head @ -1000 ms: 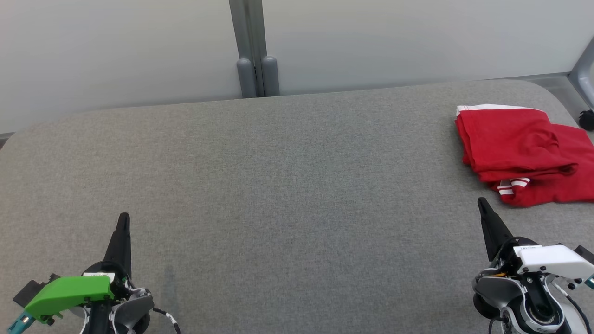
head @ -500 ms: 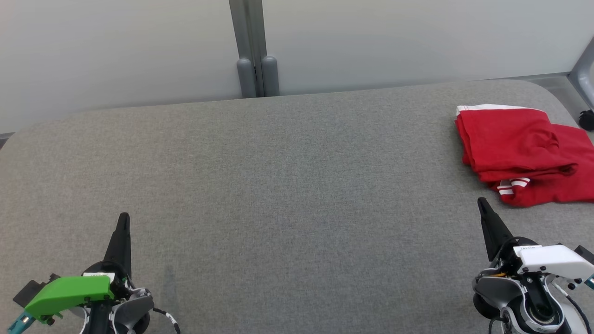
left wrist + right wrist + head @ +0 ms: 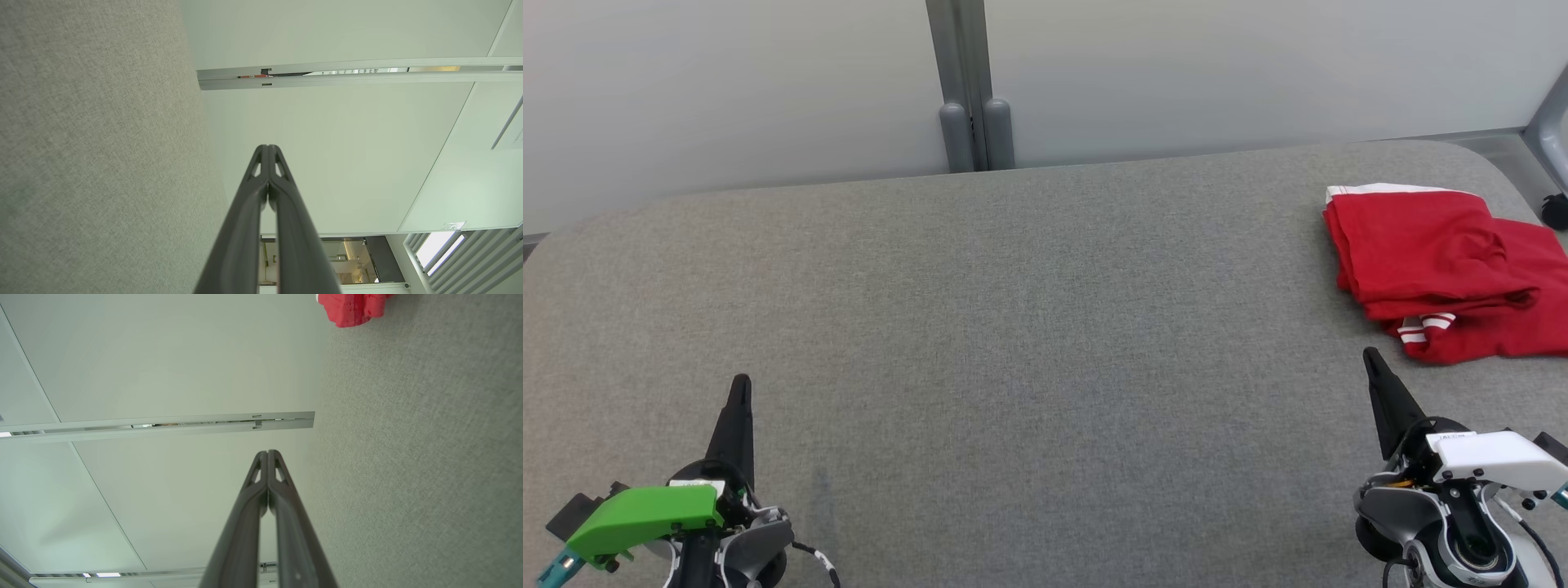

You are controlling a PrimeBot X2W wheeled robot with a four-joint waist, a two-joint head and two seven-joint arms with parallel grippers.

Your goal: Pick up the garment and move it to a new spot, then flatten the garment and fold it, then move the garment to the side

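- Since nothing has shifted over the last second, with the garment (image 3: 1429, 261), both arms and the camera exactly as they were, no step is under way. The red cloth looks loosely folded and set aside, so I judge the task either finished or not yet begun.
- Landmark: the grey post (image 3: 968, 135) at the far edge of the table (image 3: 1045, 343). The garment lies well to the right of the post and nearer the robot, close to the table's right edge.
- Nearer than the post and to its left, the left gripper (image 3: 740, 385) has its 2 fingers pressed together on nothing.
- Far right of the post, the right gripper (image 3: 1372, 361) sits just short of the garment's near hem, apart from it, fingers likewise closed and empty.
- Nothing here serves as a container; the garment rests straight on the table's grey fabric.
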